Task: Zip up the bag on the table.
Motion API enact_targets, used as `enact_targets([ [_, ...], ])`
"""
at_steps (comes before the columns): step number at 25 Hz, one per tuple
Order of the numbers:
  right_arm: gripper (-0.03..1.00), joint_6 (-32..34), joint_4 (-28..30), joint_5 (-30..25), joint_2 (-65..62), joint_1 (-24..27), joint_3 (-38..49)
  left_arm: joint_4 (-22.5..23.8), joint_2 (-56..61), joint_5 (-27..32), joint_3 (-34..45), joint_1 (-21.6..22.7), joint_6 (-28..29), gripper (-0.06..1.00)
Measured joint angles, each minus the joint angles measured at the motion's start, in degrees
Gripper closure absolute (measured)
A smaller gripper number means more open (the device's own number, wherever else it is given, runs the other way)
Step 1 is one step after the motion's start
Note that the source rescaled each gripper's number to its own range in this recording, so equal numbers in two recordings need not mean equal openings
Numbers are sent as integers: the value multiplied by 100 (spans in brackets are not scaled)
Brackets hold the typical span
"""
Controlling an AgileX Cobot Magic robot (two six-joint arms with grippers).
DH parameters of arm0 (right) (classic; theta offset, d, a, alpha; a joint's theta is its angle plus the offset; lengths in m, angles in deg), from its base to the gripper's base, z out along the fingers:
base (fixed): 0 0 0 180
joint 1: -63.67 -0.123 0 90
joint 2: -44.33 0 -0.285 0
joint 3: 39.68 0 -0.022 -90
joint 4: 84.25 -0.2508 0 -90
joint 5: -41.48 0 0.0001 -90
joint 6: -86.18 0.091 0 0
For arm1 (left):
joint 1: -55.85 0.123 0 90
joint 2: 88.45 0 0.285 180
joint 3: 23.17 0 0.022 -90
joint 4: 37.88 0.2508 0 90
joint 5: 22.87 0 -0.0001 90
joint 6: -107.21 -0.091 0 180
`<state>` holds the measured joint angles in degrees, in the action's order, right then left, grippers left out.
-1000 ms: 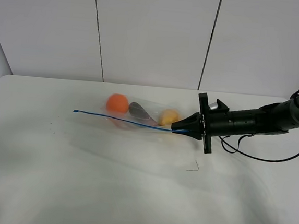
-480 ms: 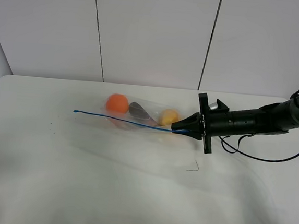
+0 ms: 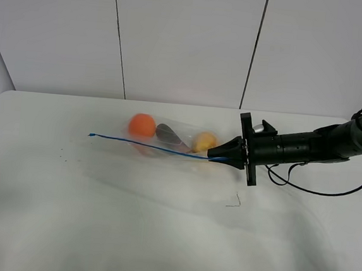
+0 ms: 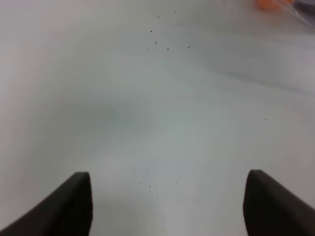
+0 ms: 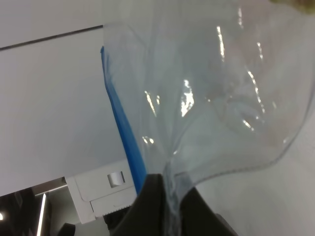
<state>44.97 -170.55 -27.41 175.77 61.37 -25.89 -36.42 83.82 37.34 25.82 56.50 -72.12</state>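
The clear bag (image 3: 168,141) lies mid-table on the white table (image 3: 129,220) with an orange fruit (image 3: 142,125), a dark fruit (image 3: 168,134) and a yellow fruit (image 3: 204,141) inside. Its blue zipper strip (image 3: 148,146) runs from the left tip to my right gripper (image 3: 216,156). The right gripper is shut on the strip's right end; in the right wrist view the bag (image 5: 206,88) and blue strip (image 5: 123,132) sit pinched between the fingers (image 5: 147,196). My left gripper (image 4: 167,206) is open over bare table, outside the exterior view.
A thin dark mark (image 3: 233,202) lies on the table in front of the right arm. Small dark specks (image 4: 157,42) dot the tabletop. White wall panels stand behind the table.
A dark cable at the lower left edge one second ago has left the exterior view. The bag and right gripper have not moved.
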Motion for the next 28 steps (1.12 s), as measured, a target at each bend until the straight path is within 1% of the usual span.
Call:
enact_targets([
  [1,97,0,0,0,0,0,0,0,0,0,0,0,0,-1],
  [2,95,0,0,0,0,0,0,0,0,0,0,0,0,-1],
  [3,89,0,5,0,0,0,0,0,0,0,0,0,0,-1],
  [4,81,0,3,0,0,0,0,0,0,0,0,0,0,-1],
  [5,66,0,7,0,0,0,0,0,0,0,0,0,0,-1],
  [7,26,12,30,0,-11,14,0,0,0,0,0,0,0,-1],
  [9,7,27,148,0,-83,75,-13,0,0,0,0,0,0,-1],
  [10,3,54,277,0,-118,114,-60,0,0,0,0,0,0,-1],
  [11,1,151,469,6,-174,165,-159,0,0,0,0,0,0,-1],
  [12,-1,273,785,10,-224,221,-278,0,0,0,0,0,0,-1],
  [15,-3,1000,2134,10,-385,293,-897,0,0,0,0,0,0,-1],
  [16,-3,1298,2836,2,-440,293,-1227,0,0,0,0,0,0,-1],
  [18,-3,1876,3934,0,-544,234,-1800,0,0,0,0,0,0,-1],
  [19,-3,2197,4745,0,-592,172,-2117,0,0,0,0,0,0,-1],
  [21,-3,2775,5937,-24,-647,53,-2669,0,0,0,0,0,0,-1],
  [23,-3,3279,6894,-26,-659,-24,-3139,0,0,0,0,0,0,-1],
  [24,-3,3485,7286,-26,-659,-39,-3347,0,0,0,0,0,0,-1],
  [26,-3,3750,7813,-26,-659,-45,-3611,0,0,0,0,0,0,-1],
  [28,-3,3864,8139,-26,-680,-22,-3695,0,0,0,0,0,0,-1],
])
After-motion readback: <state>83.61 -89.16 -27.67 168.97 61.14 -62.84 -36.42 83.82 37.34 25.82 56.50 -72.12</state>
